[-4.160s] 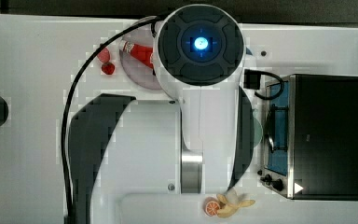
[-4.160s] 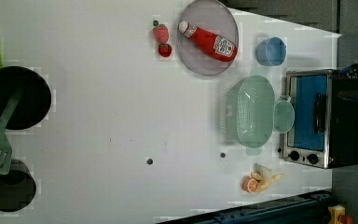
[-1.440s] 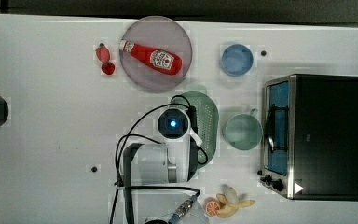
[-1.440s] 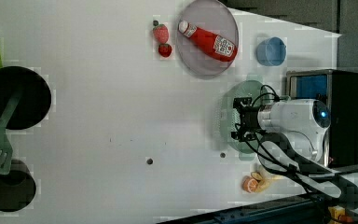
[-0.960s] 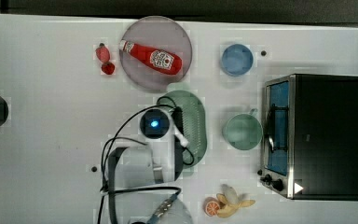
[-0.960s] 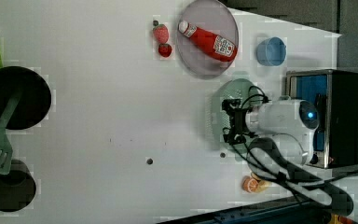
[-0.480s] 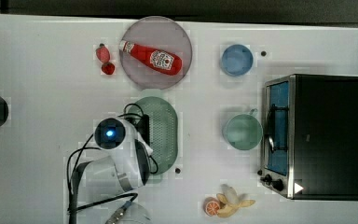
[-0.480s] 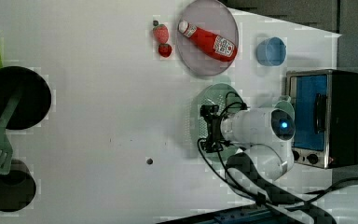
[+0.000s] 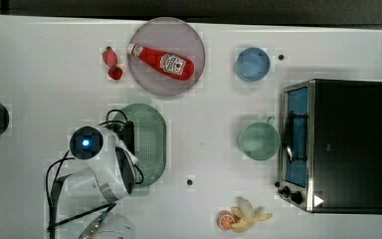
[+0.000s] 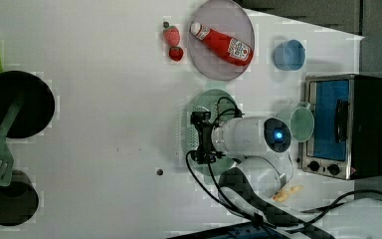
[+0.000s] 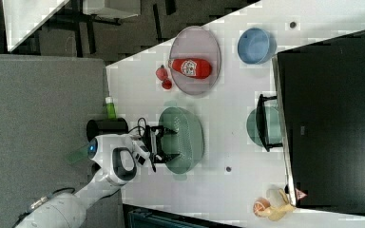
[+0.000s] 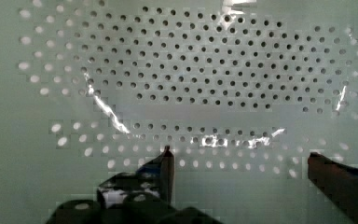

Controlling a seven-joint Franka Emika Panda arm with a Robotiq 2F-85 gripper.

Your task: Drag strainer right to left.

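Now, step: the drag looks under way; the arm is pushing or pulling the strainer (image 9: 149, 144) across the white worktop (image 9: 45, 64)
Strainer: it lies flat near the middle of the worktop, just below the plate (image 9: 166, 56) with the red ketchup bottle (image 9: 161, 60) in the top view; the green cup (image 9: 258, 141) and the toaster oven (image 9: 335, 144) are well apart from it, on the top view's right
Jaws: the gripper (image 12: 240, 161) is down inside the strainer (you can see all the little holes right in front of it); the two fingers (image 12: 167, 163) stand wide apart; they squeeze nothing, and one finger seems to press near the strainer's wall
Arm: its white body hangs over the strainer's left side in the top view
Next move: I think it should keep sliding toward the top view's left, low and steady; the worktop on that side is bare, so the way looks free
Watch out: the strainer is light and could tip or slip off the finger; go slow
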